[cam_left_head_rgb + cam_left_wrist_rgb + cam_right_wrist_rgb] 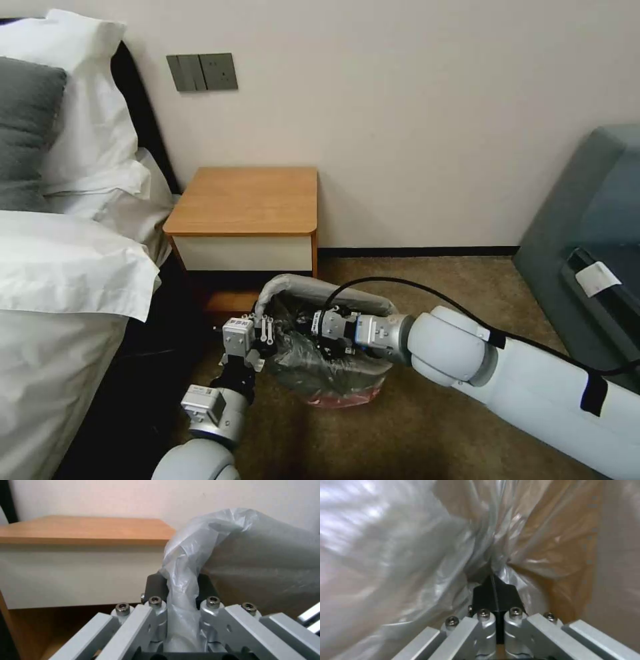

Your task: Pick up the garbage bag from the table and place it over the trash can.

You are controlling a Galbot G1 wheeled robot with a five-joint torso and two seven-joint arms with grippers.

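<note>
The garbage bag, crinkly translucent grey with a reddish lower edge, is draped over the trash can, which stands on the carpet in front of the table. The can's beige wall shows through the film. My left gripper is at the can's left rim, shut on a bunched fold of the bag. My right gripper reaches in from the right over the can's opening. Its black fingers are pressed together on the bag's film.
A bed with white bedding lies close on the left, beside the table. A grey upholstered seat stands at the right. The wall runs right behind the table. Brown carpet is open in front of the can.
</note>
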